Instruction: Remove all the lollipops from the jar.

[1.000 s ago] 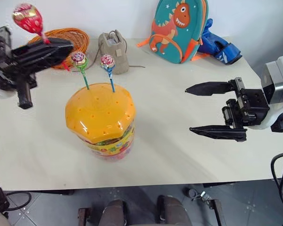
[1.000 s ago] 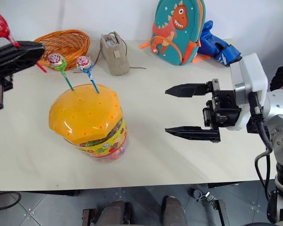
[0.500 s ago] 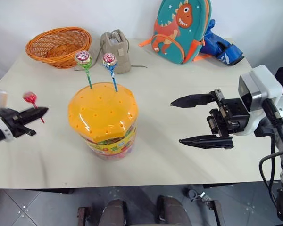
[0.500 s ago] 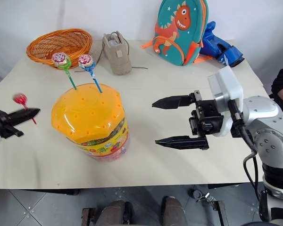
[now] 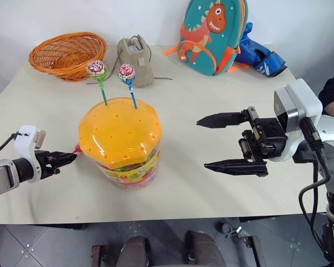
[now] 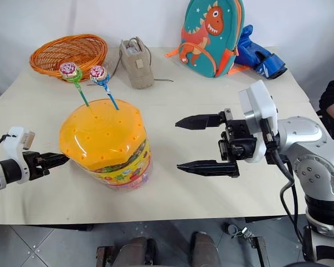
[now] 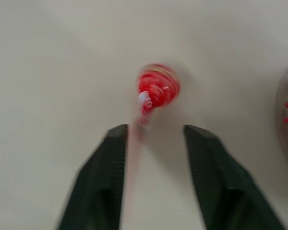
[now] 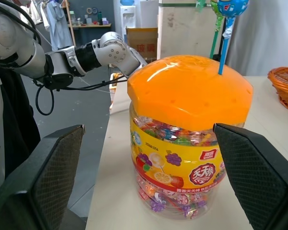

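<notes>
The jar is clear, shiny plastic under a glossy orange lid. At the upper left of the frame sits a woven wicker basket; the tabletop is smooth and matt, and the backpack is cloth.

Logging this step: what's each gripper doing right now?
Left gripper: open, red lollipop lying just beyond its fingers.
Right gripper: open, empty.

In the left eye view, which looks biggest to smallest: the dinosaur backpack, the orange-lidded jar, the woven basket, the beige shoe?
1. jar, though it sits nearest the camera
2. backpack, close behind the jar in apparent size
3. basket
4. shoe, clearly smallest
</notes>
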`<act>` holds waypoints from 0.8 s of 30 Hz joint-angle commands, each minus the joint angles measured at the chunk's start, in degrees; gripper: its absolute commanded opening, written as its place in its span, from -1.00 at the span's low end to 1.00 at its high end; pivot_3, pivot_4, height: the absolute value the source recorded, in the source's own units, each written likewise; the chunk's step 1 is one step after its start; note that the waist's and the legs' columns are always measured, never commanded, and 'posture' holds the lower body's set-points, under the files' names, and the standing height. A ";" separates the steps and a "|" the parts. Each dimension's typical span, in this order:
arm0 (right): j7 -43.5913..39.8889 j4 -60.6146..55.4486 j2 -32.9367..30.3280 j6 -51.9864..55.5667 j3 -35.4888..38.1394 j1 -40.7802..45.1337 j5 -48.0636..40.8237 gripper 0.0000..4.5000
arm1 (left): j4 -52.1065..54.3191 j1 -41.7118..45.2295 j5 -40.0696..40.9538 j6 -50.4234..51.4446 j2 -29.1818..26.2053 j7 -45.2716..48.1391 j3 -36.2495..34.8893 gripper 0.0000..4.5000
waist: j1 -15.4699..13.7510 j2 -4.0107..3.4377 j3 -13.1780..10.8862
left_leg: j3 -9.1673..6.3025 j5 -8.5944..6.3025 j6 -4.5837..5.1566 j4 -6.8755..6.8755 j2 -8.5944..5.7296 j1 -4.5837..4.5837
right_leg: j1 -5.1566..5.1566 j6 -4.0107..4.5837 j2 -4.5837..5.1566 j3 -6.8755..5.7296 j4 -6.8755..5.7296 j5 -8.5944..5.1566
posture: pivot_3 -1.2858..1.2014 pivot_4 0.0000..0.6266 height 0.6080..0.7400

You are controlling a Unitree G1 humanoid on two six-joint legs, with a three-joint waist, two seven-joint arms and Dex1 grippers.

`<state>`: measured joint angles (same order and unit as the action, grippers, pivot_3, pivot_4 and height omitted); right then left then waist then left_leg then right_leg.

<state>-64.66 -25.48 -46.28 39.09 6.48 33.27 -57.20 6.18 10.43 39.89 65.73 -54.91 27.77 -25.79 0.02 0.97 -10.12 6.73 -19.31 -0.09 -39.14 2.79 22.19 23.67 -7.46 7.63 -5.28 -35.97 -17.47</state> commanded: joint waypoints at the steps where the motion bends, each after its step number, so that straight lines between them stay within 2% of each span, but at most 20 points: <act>1: 0.04 -1.05 -0.72 -0.17 1.62 0.57 -0.48 1.00 | 2.02 1.13 -0.13 0.45 -1.86 1.37 -1.44 0.43 | 0.02 0.00 0.00 | 0.00 0.00 0.00 0.00 0.00 0.00 | 0.00 0.00 0.00 0.00 0.00 0.00 | 0.03 -0.52 1.00; 5: -0.65 0.12 -1.45 -0.71 1.95 1.39 0.55 1.00 | 4.42 3.55 2.19 -3.35 -1.57 4.58 -5.91 0.99 | 0.02 0.00 0.00 | 0.01 0.00 0.00 0.00 0.00 0.00 | 0.01 0.00 0.00 0.00 0.00 0.00 | 0.03 -0.52 1.00; 10: -2.01 1.97 -2.33 -1.56 2.33 2.70 2.15 1.00 | 4.94 7.93 5.54 -8.22 -2.89 11.72 -10.11 0.99 | -0.02 0.00 0.00 | 0.02 0.00 0.00 -0.01 -0.01 0.00 | 0.00 0.00 0.02 0.00 0.00 0.00 | 0.03 -0.52 1.00; 14: -3.23 2.93 -3.44 -1.94 3.43 3.37 2.76 1.00 | 4.16 11.36 8.25 -18.12 -2.48 23.44 -11.49 0.99 | -0.02 0.00 0.00 | 0.04 0.00 0.00 -0.01 -0.01 0.01 | 0.00 0.00 0.00 -0.01 0.01 0.00 | 0.03 -0.52 1.00; 19: -4.53 3.63 -5.23 -1.08 5.33 5.51 0.78 1.00 | -1.52 15.70 7.49 -28.26 -2.62 35.78 -7.16 0.99 | 0.00 -0.03 -0.02 | 0.09 0.00 0.00 -0.01 -0.02 0.00 | 0.01 0.00 -0.04 0.00 0.01 0.00 | 0.03 -0.52 1.00; 24: -2.00 1.14 -4.78 0.27 6.13 7.81 -2.17 1.00 | -8.05 25.62 5.81 -31.27 -1.39 42.78 2.94 0.99 | -0.26 -0.02 -0.01 | 0.10 0.00 0.00 -0.06 -0.03 0.02 | -0.01 -0.03 -0.05 0.00 0.02 0.02 | 0.03 -0.52 1.00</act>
<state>-68.30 -22.54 -51.06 39.00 10.36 39.29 -57.05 -0.76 34.08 46.55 36.13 -56.56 68.49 -24.73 -0.24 0.95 -10.13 6.83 -19.31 -0.08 -39.22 2.75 22.20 23.66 -7.49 7.59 -5.28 -35.97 -17.45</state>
